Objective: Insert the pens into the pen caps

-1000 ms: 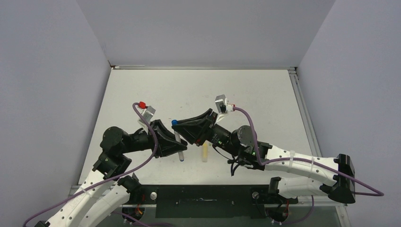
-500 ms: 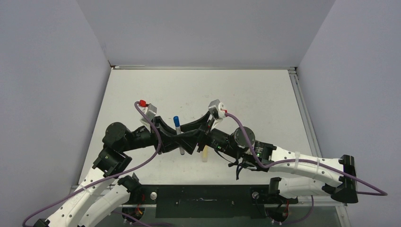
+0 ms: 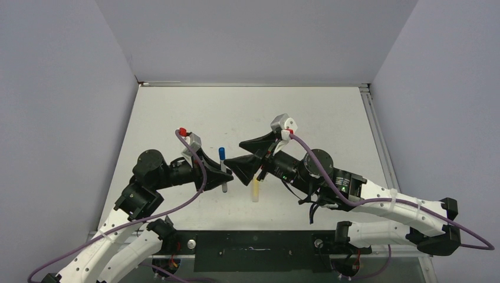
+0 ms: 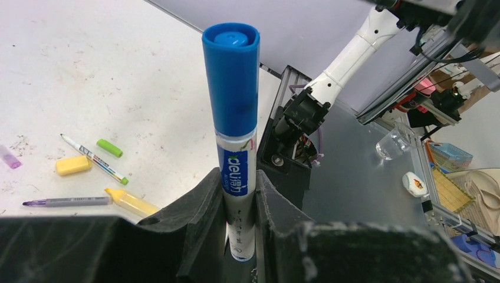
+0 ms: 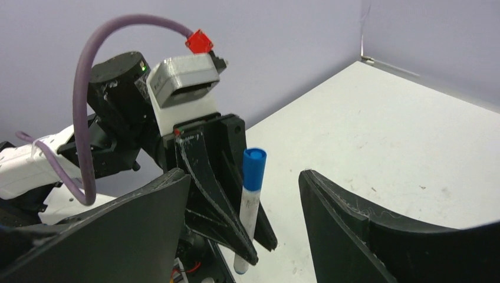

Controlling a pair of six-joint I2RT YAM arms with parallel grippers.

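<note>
My left gripper [image 4: 236, 180] is shut on the lower barrel of a white-grey pen [image 4: 237, 177] and holds it upright. A blue cap [image 4: 231, 76] sits on the pen's top end. In the top view that pen [image 3: 223, 172] stands between the two arms. My right gripper [image 3: 234, 154] is open beside the blue cap [image 3: 221, 153], its fingers wide apart and touching nothing. The right wrist view shows the capped pen [image 5: 250, 206] beyond the gap between my open fingers [image 5: 330, 206]. On the table lie a yellow marker [image 4: 131, 201], a purple pen [image 4: 68, 201] and a thin green-tipped pen [image 4: 93, 159].
Loose caps lie near the pens: yellow [image 4: 73, 165], green [image 4: 109, 147] and purple [image 4: 7, 157]. The yellow marker [image 3: 255, 190] lies under the right arm. Grey walls close in three sides. Beyond the near table edge are the arm mounts [image 4: 295, 118] and a clear cup [image 4: 394, 141].
My right gripper has opened off the blue cap and drawn back to the right. The cap stays on the pen, which my left gripper still holds, now slightly lower.
</note>
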